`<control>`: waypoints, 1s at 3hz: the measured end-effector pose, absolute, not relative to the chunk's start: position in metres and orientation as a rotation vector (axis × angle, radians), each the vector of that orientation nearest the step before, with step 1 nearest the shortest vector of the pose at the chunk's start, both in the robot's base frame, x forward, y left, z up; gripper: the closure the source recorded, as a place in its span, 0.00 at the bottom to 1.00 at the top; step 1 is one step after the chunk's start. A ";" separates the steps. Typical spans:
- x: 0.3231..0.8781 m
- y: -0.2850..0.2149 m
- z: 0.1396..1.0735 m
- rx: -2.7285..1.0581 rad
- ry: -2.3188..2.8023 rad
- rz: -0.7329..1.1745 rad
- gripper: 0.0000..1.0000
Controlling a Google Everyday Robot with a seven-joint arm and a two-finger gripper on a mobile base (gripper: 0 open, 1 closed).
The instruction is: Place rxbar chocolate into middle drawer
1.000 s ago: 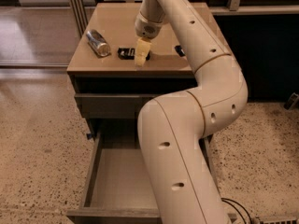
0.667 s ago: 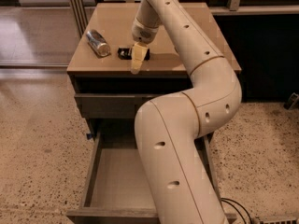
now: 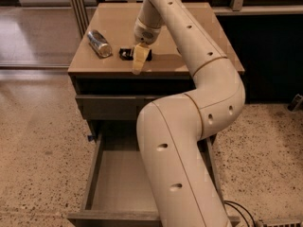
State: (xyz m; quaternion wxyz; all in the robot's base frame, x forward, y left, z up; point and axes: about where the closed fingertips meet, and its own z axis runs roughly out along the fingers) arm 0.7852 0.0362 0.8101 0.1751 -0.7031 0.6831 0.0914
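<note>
Since the earlier frames the hand (image 3: pixel 137 65) has slid a little toward 7 o'clock across the worktop (image 3: pixel 199 27) and dropped lower, so that it now overlaps the right end of the rxbar chocolate (image 3: pixel 125 54), which has not moved. The arm's bulky lower links have also swung slightly toward 9 o'clock and cover more of the open drawer. The arm rises from the bottom of the view, bends at a thick elbow at 3 o'clock, then reaches back to 12 o'clock, with the wrist pointing the pale hand down at the worktop. Whether the hand is open or closed, and whether it has hold of the bar, cannot be told. The black-wrapped bar lies flat near the worktop's front edge, showing at 9 o'clock of the hand. A silver can (image 3: pixel 99 43) lies on its side at 10 o'clock of the bar, apart from it. Below the worktop a closed drawer front (image 3: pixel 109 107) sits above the middle drawer (image 3: pixel 118 188), which is pulled out at 6 o'clock, its flat bottom bare where the arm does not hide it. The floor (image 3: pixel 38 145) is speckled terrazzo, with dark cables (image 3: pixel 236 211) at 5 o'clock.
</note>
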 end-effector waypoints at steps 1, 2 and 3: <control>0.785 0.036 0.810 -1.992 1.936 0.259 0.42; 0.785 0.036 0.810 -1.992 1.936 0.259 0.65; 0.785 0.036 0.810 -1.992 1.936 0.259 0.63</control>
